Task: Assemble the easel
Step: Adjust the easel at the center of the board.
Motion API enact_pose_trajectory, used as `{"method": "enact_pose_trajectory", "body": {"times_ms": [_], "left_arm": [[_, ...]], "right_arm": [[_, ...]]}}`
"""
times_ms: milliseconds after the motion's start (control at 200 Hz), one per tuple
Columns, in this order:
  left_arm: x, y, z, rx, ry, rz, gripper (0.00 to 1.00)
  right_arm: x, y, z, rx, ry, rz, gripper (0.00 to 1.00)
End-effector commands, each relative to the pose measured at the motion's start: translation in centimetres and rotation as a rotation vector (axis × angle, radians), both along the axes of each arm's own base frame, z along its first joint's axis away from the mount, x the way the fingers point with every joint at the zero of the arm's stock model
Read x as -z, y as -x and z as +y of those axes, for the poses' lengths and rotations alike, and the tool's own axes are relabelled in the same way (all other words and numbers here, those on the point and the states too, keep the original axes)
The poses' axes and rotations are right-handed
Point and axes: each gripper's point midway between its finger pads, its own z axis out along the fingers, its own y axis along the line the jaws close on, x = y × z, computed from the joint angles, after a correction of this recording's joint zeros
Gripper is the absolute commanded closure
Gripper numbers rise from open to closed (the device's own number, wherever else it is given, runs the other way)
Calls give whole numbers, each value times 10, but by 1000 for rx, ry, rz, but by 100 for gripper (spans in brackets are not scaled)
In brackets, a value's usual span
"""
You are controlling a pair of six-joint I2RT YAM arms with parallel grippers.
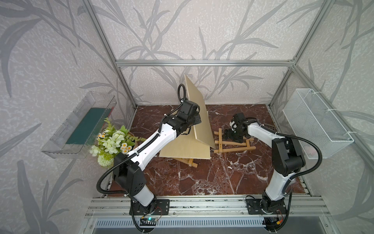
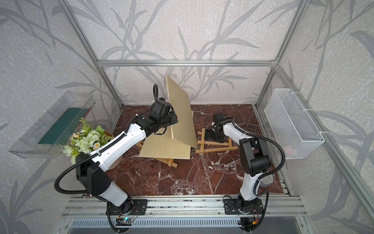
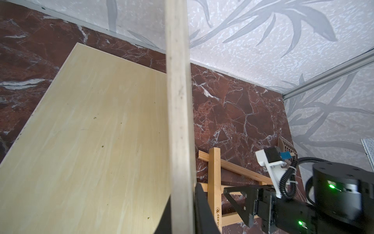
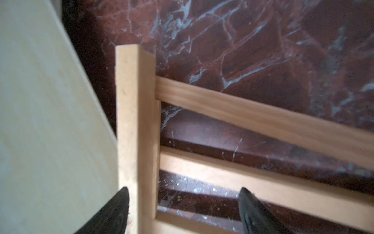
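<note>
Currently, L to R: left gripper (image 1: 197, 119), arm stretched forward and up, pinches the edge of a wooden board (image 1: 199, 109). It's held tilted on edge, prob. to leave room around the easel frame (image 1: 232, 144), which lies flat on the surface (image 1: 202, 178) just beside it. Right gripper (image 4: 183, 192), wrist bent down, hovers w/ jaws spread over a frame slat, likely lining up a grasp.

Hidden, cropped
In both top views the left gripper's own body hides its jaws; the flat board (image 1: 182, 150) covers an easel frame (image 1: 192, 162) except ends at 6 o'clock; the blurred right wrist view crops the right gripper (image 4: 183, 191).
</note>
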Motion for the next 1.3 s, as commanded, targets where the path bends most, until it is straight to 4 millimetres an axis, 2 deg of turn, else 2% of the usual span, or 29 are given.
{"method": "enact_pose_trajectory", "body": {"times_ms": [0, 155, 270, 575, 820, 955, 1080, 1105, 1295], "left_arm": [[41, 18, 31, 34, -328, 84, 100], [40, 19, 24, 37, -324, 76, 100], [39, 19, 18, 44, -324, 67, 100], [34, 23, 15, 44, -327, 51, 100], [32, 25, 14, 35, -318, 41, 100], [32, 25, 14, 34, -318, 38, 100], [31, 26, 13, 34, -315, 35, 100], [32, 26, 13, 35, -314, 36, 100], [35, 28, 8, 44, -309, 45, 100]], "right_arm": [[-37, 24, -24, 45, 50, -20, 15], [-27, 65, -59, 237, 62, 88, 15], [-12, 80, -70, 365, -2, 149, 16], [20, 62, -62, 475, -95, 207, 22], [46, 65, -74, 559, -28, 266, 31], [55, 62, -82, 587, 19, 262, 39], [58, 60, -88, 596, 63, 254, 42], [67, 63, -90, 599, 82, 277, 43], [70, 45, -86, 554, 97, 253, 48]]}}
